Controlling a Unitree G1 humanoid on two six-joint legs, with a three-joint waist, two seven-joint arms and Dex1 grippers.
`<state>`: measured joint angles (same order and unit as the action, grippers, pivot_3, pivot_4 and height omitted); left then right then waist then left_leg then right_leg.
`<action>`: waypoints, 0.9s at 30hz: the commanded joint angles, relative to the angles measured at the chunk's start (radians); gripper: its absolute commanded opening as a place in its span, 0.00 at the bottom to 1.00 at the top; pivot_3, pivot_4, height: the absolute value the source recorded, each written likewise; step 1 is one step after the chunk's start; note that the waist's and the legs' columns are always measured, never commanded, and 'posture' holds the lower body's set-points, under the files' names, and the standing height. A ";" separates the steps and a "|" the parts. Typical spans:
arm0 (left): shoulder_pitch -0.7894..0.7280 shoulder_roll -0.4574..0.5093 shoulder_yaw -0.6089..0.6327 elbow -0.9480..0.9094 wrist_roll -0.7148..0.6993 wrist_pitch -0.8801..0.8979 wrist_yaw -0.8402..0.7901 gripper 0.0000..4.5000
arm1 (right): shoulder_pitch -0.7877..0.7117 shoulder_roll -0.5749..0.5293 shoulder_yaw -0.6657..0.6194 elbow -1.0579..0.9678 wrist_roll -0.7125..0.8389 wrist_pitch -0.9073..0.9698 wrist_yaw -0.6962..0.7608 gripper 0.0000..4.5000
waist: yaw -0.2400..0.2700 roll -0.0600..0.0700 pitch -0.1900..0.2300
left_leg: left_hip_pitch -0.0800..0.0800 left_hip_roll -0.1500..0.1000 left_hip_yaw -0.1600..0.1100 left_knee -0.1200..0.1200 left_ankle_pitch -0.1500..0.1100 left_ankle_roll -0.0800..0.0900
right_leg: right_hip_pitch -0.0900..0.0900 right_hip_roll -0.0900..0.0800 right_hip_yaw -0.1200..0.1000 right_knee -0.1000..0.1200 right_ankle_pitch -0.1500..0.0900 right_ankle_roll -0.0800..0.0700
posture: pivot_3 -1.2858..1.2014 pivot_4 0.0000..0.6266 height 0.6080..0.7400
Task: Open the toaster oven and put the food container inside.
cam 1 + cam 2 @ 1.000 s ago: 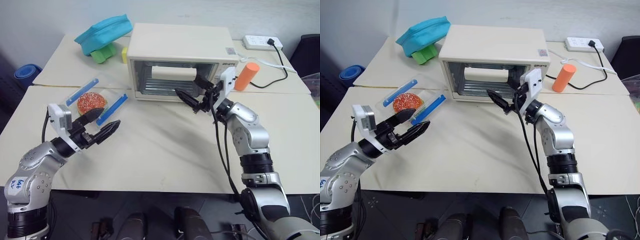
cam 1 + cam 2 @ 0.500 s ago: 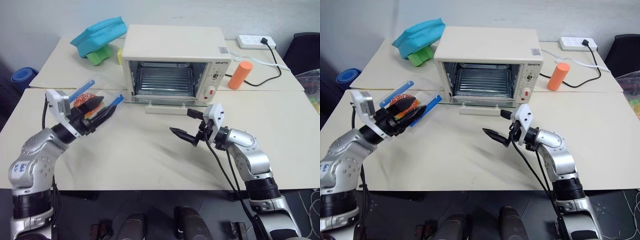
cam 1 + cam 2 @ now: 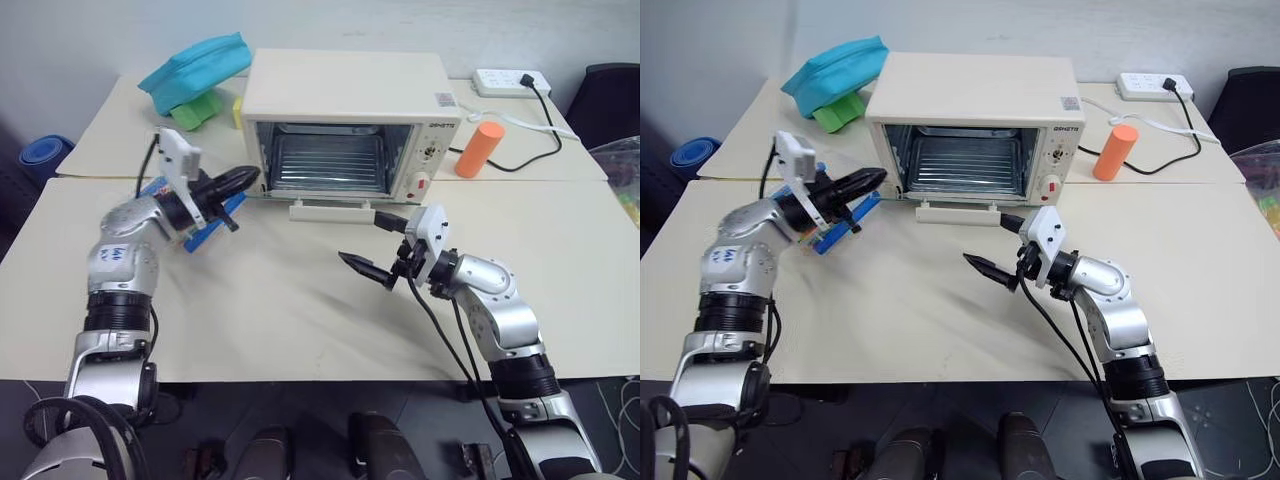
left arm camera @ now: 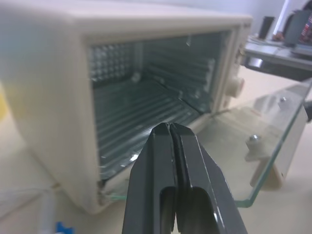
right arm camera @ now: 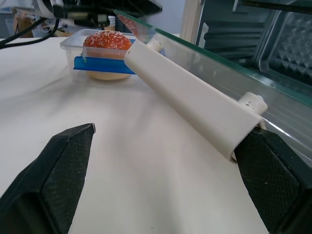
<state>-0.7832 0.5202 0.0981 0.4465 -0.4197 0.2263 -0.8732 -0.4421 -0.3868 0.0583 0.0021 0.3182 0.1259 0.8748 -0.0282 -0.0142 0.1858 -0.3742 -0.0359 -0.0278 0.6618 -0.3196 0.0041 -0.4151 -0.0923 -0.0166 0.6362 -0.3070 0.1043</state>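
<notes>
The silver left arm reaches forward, its black two-fingered left tool point(image 3: 243, 178) pressed closed. The silver right arm bends inward, its black right tool point(image 3: 378, 248) spread wide.

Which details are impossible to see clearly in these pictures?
- Food container: in the head views, the left gripper and its arm cover most of it; the right wrist view shows it resting on the table.
- Toaster oven dial markings: too small in the head views.
- Toaster oven right side: blurred in the left wrist view.
</notes>
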 commanded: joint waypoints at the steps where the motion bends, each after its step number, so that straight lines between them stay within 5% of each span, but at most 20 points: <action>1: -0.002 0.011 -0.015 -0.010 0.037 -0.032 -0.038 0.01 | 0.081 -0.030 -0.022 -0.091 0.003 -0.020 -0.005 1.00 | 0.003 0.000 0.000 | -0.001 0.000 -0.001 0.000 0.000 0.000 | 0.000 0.000 0.000 0.000 0.000 0.000 | 0.52 0.24 1.00; 9: 0.140 0.023 -0.080 -0.137 0.109 -0.050 -0.072 0.01 | 0.439 -0.070 -0.180 -0.181 0.036 -0.249 0.015 1.00 | 0.013 0.000 0.000 | 0.000 -0.002 -0.001 0.001 -0.001 0.003 | 0.002 -0.002 0.002 -0.001 0.000 0.000 | 0.52 0.24 1.00; 20: 0.251 -0.052 -0.116 -0.212 0.194 -0.038 0.062 0.01 | 0.491 -0.142 -0.276 -0.251 0.134 -0.207 0.009 1.00 | 0.027 0.000 0.000 | 0.003 -0.001 0.000 0.002 0.001 0.002 | 0.005 -0.001 0.009 -0.006 0.002 0.003 | 0.52 0.24 1.00; 27: 0.440 -0.061 0.037 -0.514 -0.006 0.018 0.066 0.39 | 0.413 -0.162 -0.252 -0.288 0.217 -0.122 0.037 1.00 | 0.025 0.000 0.000 | 0.002 0.000 -0.001 0.001 0.000 0.002 | 0.005 -0.002 0.009 -0.008 0.002 0.003 | 0.52 0.24 1.00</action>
<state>-0.3486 0.4439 0.0628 0.0256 -0.3619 0.2393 -0.8188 -0.0238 -0.5400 -0.1908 -0.2509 0.5196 0.0089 0.9034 -0.0035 -0.0144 0.1858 -0.3725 -0.0359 -0.0286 0.6633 -0.3194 0.0066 -0.4105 -0.0939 -0.0075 0.6282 -0.3051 0.1077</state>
